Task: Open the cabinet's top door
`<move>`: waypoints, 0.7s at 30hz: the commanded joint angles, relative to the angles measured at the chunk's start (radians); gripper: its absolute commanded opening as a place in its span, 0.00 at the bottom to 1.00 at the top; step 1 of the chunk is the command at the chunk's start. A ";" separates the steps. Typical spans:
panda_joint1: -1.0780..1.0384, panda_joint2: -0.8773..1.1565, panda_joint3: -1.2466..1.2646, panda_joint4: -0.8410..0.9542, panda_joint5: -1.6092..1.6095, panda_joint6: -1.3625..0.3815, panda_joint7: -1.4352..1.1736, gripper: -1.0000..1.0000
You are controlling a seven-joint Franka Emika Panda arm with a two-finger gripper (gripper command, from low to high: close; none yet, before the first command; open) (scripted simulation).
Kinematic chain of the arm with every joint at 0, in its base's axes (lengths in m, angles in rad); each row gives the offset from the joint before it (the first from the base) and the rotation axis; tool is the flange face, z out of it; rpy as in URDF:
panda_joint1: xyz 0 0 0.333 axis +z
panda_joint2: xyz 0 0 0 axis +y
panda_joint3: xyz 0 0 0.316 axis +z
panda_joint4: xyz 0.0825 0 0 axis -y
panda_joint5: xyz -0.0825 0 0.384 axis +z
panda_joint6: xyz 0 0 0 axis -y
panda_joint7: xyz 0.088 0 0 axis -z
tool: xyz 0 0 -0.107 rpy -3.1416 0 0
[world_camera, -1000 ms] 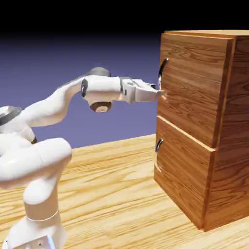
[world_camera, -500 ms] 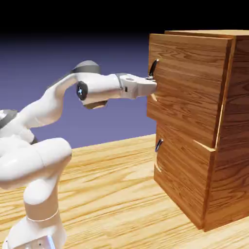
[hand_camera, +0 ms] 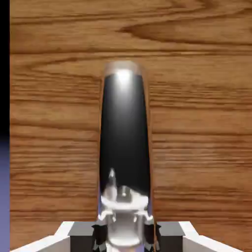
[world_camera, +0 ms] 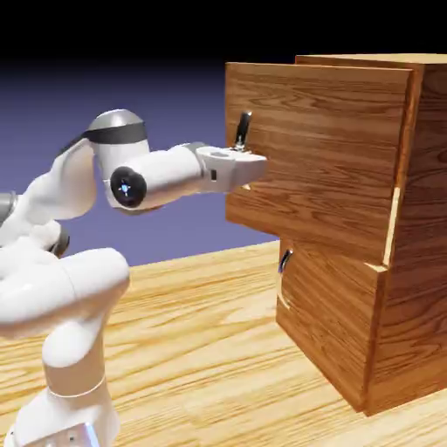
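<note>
The cabinet [world_camera: 384, 262] stands on a light wood-grain table [world_camera: 201, 349] at the right of the exterior view, in front of a blue-violet backdrop [world_camera: 175, 96]. No loose object lies on the table between the robot's base and the cabinet front. The white arm [world_camera: 79, 262] rises from the lower left and extends level toward the upper panel; nothing stands between it and the panel.

The cabinet is a tall box of reddish-brown grained wood with two stacked front panels. The top door [world_camera: 314, 157] is the larger upper panel. It sits forward of the cabinet body, its front face well out from the face of the lower panel [world_camera: 327, 327], which sits flush with the body. A pale strip shows at the right edge of the top door where it has left the frame. The lower panel carries a small dark handle [world_camera: 284, 260] near its upper left corner.

The top door's handle [world_camera: 244, 131] is a long, curved bar of dark metal with a bright highlight, mounted upright near the panel's left edge. The claw [world_camera: 247, 168] is clamped narrowly on the lower part of this handle. In the hand view the handle [hand_camera: 124, 142] fills the centre between the grey fingertips [hand_camera: 81, 231], with the door's grain behind it.
</note>
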 commanded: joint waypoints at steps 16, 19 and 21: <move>-0.357 -0.474 -0.279 0.096 -0.432 -0.656 -0.403 0.00; -0.414 -0.583 -0.285 0.152 -0.532 -0.740 -0.501 0.00; -0.447 -0.655 -0.282 0.194 -0.600 -0.785 -0.569 0.00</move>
